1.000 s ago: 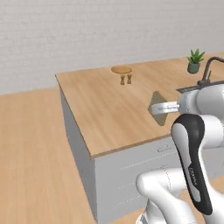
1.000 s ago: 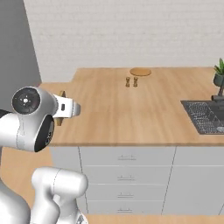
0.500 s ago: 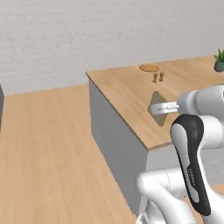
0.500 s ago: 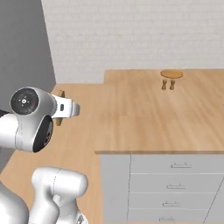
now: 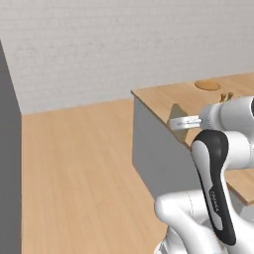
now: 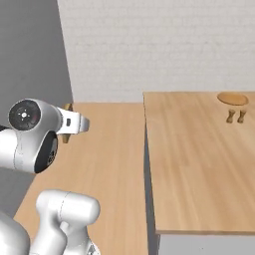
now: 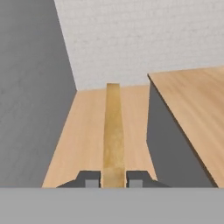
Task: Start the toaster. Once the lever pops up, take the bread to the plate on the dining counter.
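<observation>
Between the fingertips: one bread (image 7: 113, 135) | pincer (image 7: 113, 178) clamped on it | dining counter (image 6: 199, 164): one plate (image 6: 232, 98)

Brightness: even and fairly bright, flat rendered light in all three views.
Light source: none to be seen; it seems to fall from above.
Shadows: soft and faint; the near side of the worktop (image 6: 199, 164) base is a darker grey.
Glare: none; only a mild sheen on the white arm (image 5: 218, 193).
Sharpness: slightly soft and coarse; the brick wall (image 7: 144, 39) texture is smeared.
Edge distortion: none noticeable.
</observation>
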Available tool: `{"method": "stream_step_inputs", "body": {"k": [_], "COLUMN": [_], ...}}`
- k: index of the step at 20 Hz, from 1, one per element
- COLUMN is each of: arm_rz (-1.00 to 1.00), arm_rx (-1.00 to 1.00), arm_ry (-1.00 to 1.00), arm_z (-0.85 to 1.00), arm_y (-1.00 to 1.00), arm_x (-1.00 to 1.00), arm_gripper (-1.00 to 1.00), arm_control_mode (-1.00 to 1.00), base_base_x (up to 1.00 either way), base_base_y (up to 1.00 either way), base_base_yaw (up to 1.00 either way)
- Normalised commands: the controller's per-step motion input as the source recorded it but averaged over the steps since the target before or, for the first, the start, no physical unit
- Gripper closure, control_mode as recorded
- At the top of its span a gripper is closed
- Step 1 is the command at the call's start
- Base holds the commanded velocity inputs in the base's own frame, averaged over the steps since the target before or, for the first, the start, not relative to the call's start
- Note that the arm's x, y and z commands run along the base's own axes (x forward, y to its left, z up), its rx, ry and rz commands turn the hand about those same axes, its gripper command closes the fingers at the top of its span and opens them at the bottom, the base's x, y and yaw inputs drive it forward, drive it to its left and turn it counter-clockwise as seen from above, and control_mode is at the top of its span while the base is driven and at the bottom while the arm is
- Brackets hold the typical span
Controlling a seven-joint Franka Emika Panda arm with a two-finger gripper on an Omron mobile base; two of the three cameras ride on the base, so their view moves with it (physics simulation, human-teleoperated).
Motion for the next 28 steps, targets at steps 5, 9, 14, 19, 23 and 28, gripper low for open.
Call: {"method": "stream_step_inputs", "body": {"k": [5, 9, 14, 19, 23, 28], "arm_rz": [0.00, 0.00, 0.00, 0.00, 0.00, 0.00], "arm_rx": [0.00, 0.00, 0.00, 0.00, 0.00, 0.00], "arm_ry": [0.00, 0.00, 0.00, 0.00, 0.00, 0.00], "arm_z": [0.00, 0.00, 0.00, 0.00, 0.00, 0.00], "arm_y": [0.00, 0.00, 0.00, 0.00, 0.00, 0.00], "arm_x": [0.00, 0.00, 0.00, 0.00, 0.00, 0.00], "arm_gripper": [1.00, 1.00, 1.00, 1.00, 1.00, 1.00], "arm_control_mode": [1.00, 1.00, 1.00, 1.00, 1.00, 1.00], "base_base_x": [1.00, 1.00, 1.00, 1.00, 0.99, 0.75], "base_base_y": [0.40, 0.50, 0.78, 0.84, 0.67, 0.37], "base_base_yaw": [-0.09, -0.16, -0.21, -0.22, -0.27, -0.47]}}
